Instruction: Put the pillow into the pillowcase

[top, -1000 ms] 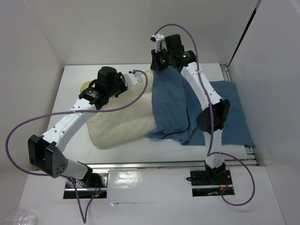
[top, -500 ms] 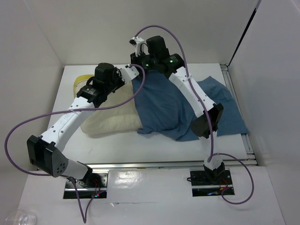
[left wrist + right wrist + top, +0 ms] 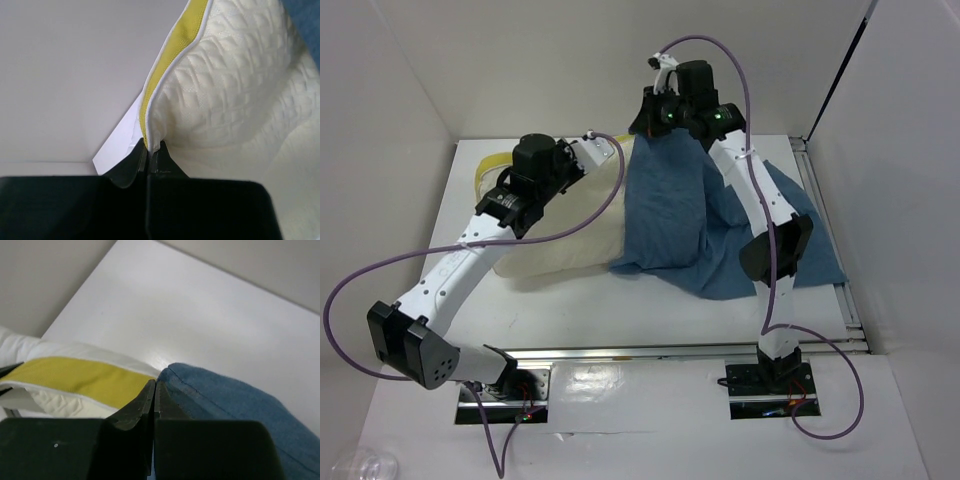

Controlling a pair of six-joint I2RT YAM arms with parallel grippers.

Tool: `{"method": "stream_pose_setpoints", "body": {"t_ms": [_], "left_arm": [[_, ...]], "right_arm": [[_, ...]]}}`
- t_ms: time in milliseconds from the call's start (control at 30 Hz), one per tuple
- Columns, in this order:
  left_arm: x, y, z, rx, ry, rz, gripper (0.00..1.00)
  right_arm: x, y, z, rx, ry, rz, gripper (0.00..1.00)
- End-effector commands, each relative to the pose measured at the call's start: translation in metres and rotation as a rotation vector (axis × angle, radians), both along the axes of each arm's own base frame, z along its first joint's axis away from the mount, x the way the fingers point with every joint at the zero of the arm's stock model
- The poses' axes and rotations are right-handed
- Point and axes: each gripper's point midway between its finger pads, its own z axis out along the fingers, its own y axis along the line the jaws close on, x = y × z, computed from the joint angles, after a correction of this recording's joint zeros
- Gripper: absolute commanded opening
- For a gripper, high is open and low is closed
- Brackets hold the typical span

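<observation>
Since 1 second ago my right gripper point(image 3: 154, 385) has dragged the pillowcase point(image 3: 670, 210) further over the pillow point(image 3: 560, 250). It pinches the blue hem, raised; my left gripper point(image 3: 150, 147) pinches the pillow's yellow seam. Roughly half the pillow lies outside, still to go in.

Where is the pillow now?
In the top view the pillow lies left of centre, its right end covered by the pillowcase, one edge pinched by the left claw.
</observation>
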Motion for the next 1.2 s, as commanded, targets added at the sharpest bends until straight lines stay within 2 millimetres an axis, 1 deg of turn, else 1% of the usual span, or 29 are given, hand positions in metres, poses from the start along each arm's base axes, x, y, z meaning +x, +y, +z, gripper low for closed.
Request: {"method": "stream_pose_setpoints", "body": {"t_ms": [0, 33, 67, 133, 167, 233, 267, 300, 333, 433, 467, 500, 533, 567, 600, 633, 667, 700, 733, 767, 833, 867, 967, 1000, 1033, 1067, 1100, 1133, 1167], "left_arm": [[0.000, -0.006, 0.060, -0.096, -0.193, -0.026, 0.00], [0.000, -0.006, 0.060, -0.096, -0.193, -0.026, 0.00], [0.000, -0.006, 0.060, -0.096, -0.193, -0.026, 0.00], [0.000, -0.006, 0.067, -0.104, -0.211, -0.026, 0.00], [0.000, -0.007, 0.067, -0.106, -0.211, -0.035, 0.00], [0.001, -0.008, 0.074, -0.122, -0.220, -0.033, 0.00], [0.001, -0.009, 0.074, -0.130, -0.217, -0.031, 0.00], [0.001, -0.009, 0.079, -0.134, -0.226, -0.031, 0.00], [0.000, -0.010, 0.085, -0.150, -0.235, -0.039, 0.00], [-0.002, -0.012, 0.095, -0.184, -0.245, -0.044, 0.00], [0.001, -0.013, 0.091, -0.181, -0.236, -0.044, 0.00], [0.000, -0.013, 0.095, -0.194, -0.241, -0.042, 0.00], [0.000, -0.013, 0.101, -0.199, -0.251, -0.043, 0.00], [-0.001, -0.014, 0.100, -0.210, -0.247, -0.041, 0.00], [-0.001, -0.014, 0.100, -0.220, -0.243, -0.039, 0.00], [-0.005, -0.012, 0.103, -0.221, -0.246, -0.039, 0.00], [-0.008, -0.011, 0.107, -0.234, -0.252, -0.038, 0.00], [-0.008, -0.011, 0.107, -0.234, -0.252, -0.038, 0.00], [-0.007, -0.012, 0.102, -0.242, -0.240, -0.036, 0.00], [-0.011, -0.012, 0.104, -0.243, -0.238, -0.045, 0.00], [-0.011, -0.012, 0.104, -0.253, -0.235, -0.043, 0.00], [-0.012, -0.014, 0.101, -0.249, -0.221, -0.053, 0.00], [-0.019, -0.025, 0.101, -0.287, -0.185, -0.101, 0.00], [-0.023, -0.029, 0.098, -0.309, -0.156, -0.112, 0.00], [-0.025, -0.032, 0.095, -0.326, -0.133, -0.123, 0.00], [-0.031, -0.040, 0.098, -0.353, -0.110, -0.168, 0.00], [-0.036, -0.046, 0.096, -0.395, -0.069, -0.188, 0.00], [-0.038, -0.052, 0.081, -0.407, -0.002, -0.202, 0.00], [-0.044, -0.063, 0.078, -0.436, 0.043, -0.252, 0.00]], "right_arm": [[-0.015, 0.005, 0.106, 0.173, -0.248, -0.016, 0.00], [-0.017, 0.004, 0.120, 0.192, -0.286, -0.015, 0.00], [-0.027, 0.009, 0.141, 0.227, -0.345, 0.009, 0.00], [-0.048, 0.023, 0.154, 0.262, -0.361, 0.094, 0.00], [-0.064, 0.039, 0.159, 0.282, -0.356, 0.151, 0.00], [-0.089, 0.060, 0.160, 0.301, -0.330, 0.246, 0.00], [-0.107, 0.076, 0.160, 0.322, -0.302, 0.299, 0.00], [-0.118, 0.083, 0.156, 0.326, -0.278, 0.328, 0.00], [-0.136, 0.096, 0.159, 0.351, -0.259, 0.390, 0.00], [-0.163, 0.116, 0.147, 0.348, -0.211, 0.495, 0.00], [-0.169, 0.119, 0.144, 0.344, -0.197, 0.507, 0.00], [-0.169, 0.124, 0.135, 0.309, -0.212, 0.523, 0.00], [-0.150, 0.123, 0.129, 0.277, -0.246, 0.438, 0.00], [-0.139, 0.120, 0.129, 0.260, -0.266, 0.383, 0.00], [-0.126, 0.114, 0.123, 0.273, -0.220, 0.346, 0.00], [-0.125, 0.115, 0.119, 0.288, -0.192, 0.381, 0.00], [-0.122, 0.115, 0.121, 0.288, -0.196, 0.370, 0.00], [-0.109, 0.111, 0.127, 0.262, -0.259, 0.287, 0.00], [-0.091, 0.107, 0.125, 0.260, -0.277, 0.233, 0.00], [-0.096, 0.106, 0.127, 0.281, -0.264, 0.298, 0.00], [-0.085, 0.098, 0.143, 0.309, -0.286, 0.232, 0.00], [-0.089, 0.104, 0.135, 0.308, -0.269, 0.276, 0.00], [-0.091, 0.101, 0.131, 0.330, -0.220, 0.276, 0.00], [-0.101, 0.104, 0.134, 0.346, -0.229, 0.336, 0.00], [-0.108, 0.110, 0.127, 0.339, -0.218, 0.375, 0.00], [-0.097, 0.109, 0.121, 0.316, -0.222, 0.291, 0.00], [-0.098, 0.108, 0.119, 0.315, -0.221, 0.291, 0.00], [-0.101, 0.107, 0.114, 0.322, -0.199, 0.330, 0.00], [-0.096, 0.110, 0.109, 0.321, -0.177, 0.321, 0.00]]}}
